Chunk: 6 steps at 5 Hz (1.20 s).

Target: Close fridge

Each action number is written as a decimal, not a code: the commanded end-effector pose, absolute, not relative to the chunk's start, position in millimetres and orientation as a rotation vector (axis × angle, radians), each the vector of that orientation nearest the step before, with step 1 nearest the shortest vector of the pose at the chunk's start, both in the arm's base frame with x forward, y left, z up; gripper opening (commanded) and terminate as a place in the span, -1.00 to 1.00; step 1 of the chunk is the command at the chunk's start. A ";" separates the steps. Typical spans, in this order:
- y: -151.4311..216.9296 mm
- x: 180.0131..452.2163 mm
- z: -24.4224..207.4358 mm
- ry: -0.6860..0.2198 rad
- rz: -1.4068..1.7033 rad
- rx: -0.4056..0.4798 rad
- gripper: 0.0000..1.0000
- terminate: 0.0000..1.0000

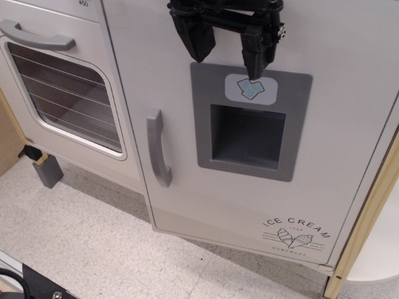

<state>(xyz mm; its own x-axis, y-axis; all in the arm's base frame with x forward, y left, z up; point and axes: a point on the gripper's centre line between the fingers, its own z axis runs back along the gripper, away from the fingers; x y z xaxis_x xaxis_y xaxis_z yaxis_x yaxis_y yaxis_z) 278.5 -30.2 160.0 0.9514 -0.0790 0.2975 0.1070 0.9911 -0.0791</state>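
The white fridge door [187, 205] fills the middle and right of the view. It stands almost flush with the cabinet front. It has a grey vertical handle [158, 148], a grey recessed ice-dispenser panel [249, 128] and an "ICE CREAM" print [297, 235] at the lower right. My black gripper [228, 55] is at the top, in front of the door just above the dispenser panel. Its two fingers are spread apart and hold nothing.
The white oven door [62, 99] with a wire-lined window and a horizontal grey handle [37, 37] is at the left. A small grey block [48, 171] stands on the speckled floor [81, 243]. A beige post [365, 230] runs along the right edge.
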 end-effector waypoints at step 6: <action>8.7 305.9 190.2 -0.437 0.022 -0.052 1.00 -1.00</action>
